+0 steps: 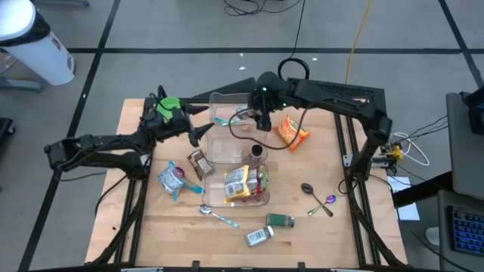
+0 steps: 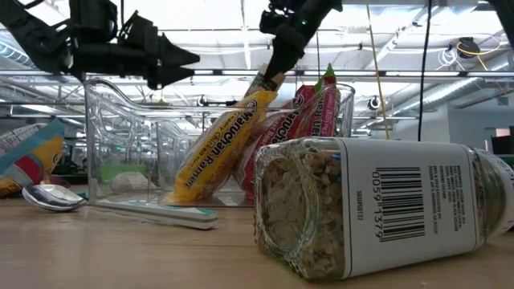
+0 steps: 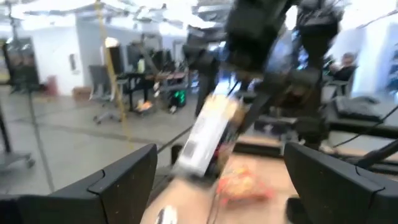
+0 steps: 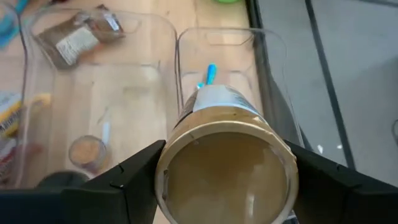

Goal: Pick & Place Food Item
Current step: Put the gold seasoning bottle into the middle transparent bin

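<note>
I read right gripper (image 4: 221, 180) clamped on brown-lidded jar (image 4: 224, 155), hanging over far clear bin (image 4: 186, 56). Left gripper (image 1: 198, 134) wide open, empty, close by. Risks: jar tilted, may slip; clip bin wall; bump left arm on descent.

The right arm reaches in from the right side of the surface and bends inward toward its far middle. The right claw (image 1: 261, 121) points downward, its fingers (image 4: 127, 180) clamped on a jar. The left arm extends from the left side, raised, the left claw (image 1: 198, 134) with fingers (image 3: 118, 186) spread wide, holding nothing.
</note>
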Available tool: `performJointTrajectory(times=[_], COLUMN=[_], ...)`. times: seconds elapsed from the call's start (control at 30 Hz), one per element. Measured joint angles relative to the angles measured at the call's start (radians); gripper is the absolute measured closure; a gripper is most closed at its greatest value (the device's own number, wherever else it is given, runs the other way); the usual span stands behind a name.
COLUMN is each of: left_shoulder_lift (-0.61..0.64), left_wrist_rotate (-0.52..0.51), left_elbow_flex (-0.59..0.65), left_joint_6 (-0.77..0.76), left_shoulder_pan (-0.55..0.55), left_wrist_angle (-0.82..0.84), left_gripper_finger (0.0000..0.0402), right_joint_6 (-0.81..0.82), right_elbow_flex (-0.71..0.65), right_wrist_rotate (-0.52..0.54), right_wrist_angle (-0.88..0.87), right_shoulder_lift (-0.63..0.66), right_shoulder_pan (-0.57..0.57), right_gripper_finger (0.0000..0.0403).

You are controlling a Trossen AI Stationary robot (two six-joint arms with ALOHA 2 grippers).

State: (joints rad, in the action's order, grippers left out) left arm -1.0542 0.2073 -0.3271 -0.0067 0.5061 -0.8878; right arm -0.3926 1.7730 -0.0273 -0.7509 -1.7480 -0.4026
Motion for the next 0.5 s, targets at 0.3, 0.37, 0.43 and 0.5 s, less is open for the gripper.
performJointTrajectory(times=[0.3,0.37,0.43,0.5], left_shoulder_lift=[0.000,0.000,0.000,0.005], left_wrist_rotate=[0.121,0.183,0.252,0.306], left_elbow_flex=[0.000,0.000,-0.001,-0.002], left_joint_6=[0.005,-0.001,-0.016,-0.022], left_shoulder_pan=[0.110,0.139,0.171,0.204], left_wrist_angle=[0.041,0.024,-0.004,-0.007], left_gripper_finger=[0.0043,0.0043,0.0043,0.0043], right_joint_6=[0.061,0.057,0.046,0.030], right_elbow_flex=[0.221,0.229,0.229,0.227], right_wrist_rotate=[-0.026,-0.032,-0.033,-0.029], right_wrist_angle=[-0.190,-0.199,-0.236,-0.268], right_shoulder_lift=[-0.128,-0.142,-0.160,-0.167], right_shoulder_pan=[0.019,0.023,0.029,0.034], right_gripper_finger=[0.0136,0.0136,0.0136,0.0136])
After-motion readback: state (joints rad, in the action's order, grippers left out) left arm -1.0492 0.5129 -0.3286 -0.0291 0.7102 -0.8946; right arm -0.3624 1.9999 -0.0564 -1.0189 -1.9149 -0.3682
